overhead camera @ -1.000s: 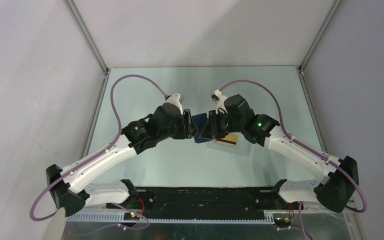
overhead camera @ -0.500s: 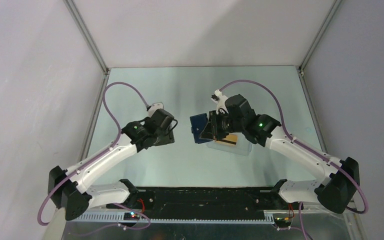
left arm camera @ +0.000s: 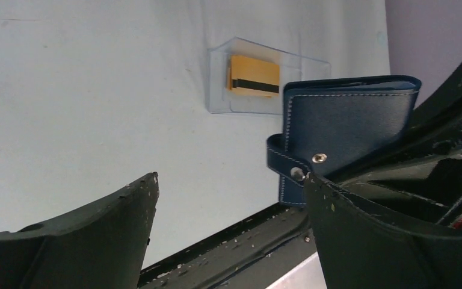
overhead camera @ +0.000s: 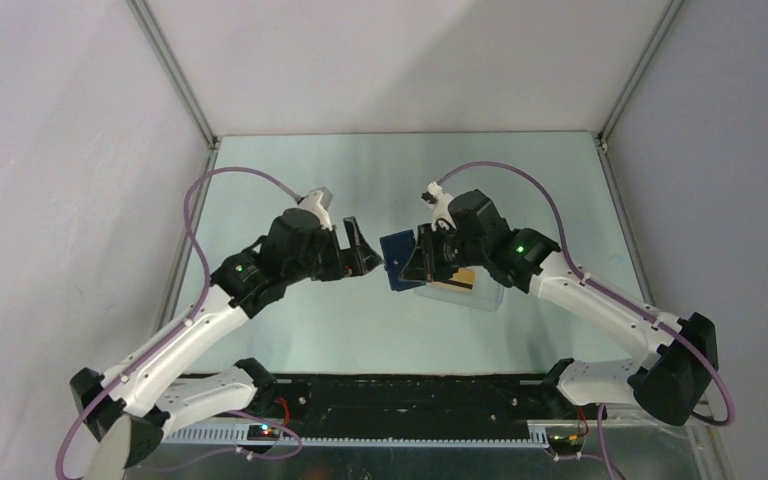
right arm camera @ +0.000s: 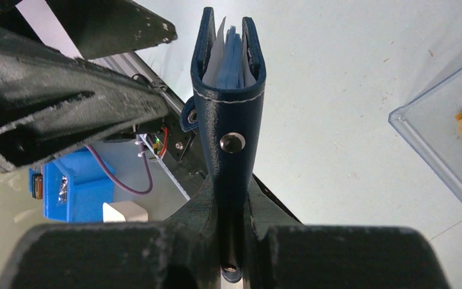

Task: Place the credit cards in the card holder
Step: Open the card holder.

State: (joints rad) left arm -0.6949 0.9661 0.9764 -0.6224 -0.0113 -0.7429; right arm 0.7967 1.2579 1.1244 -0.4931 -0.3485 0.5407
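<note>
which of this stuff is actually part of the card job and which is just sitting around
Part of the job:
- card holder, clamped in the right gripper
- credit cards, stacked in the clear plastic tray
- left gripper, open and empty

Just lying about:
- the clear plastic tray itself
- blue box off the table

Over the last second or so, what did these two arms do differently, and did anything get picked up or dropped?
The left pincer was against the card holder, pulled away to its left, then swung back and now stands wide open beside it, gripping nothing. The right pincer kept the card holder clamped in place. The credit cards stayed in the clear tray.
</note>
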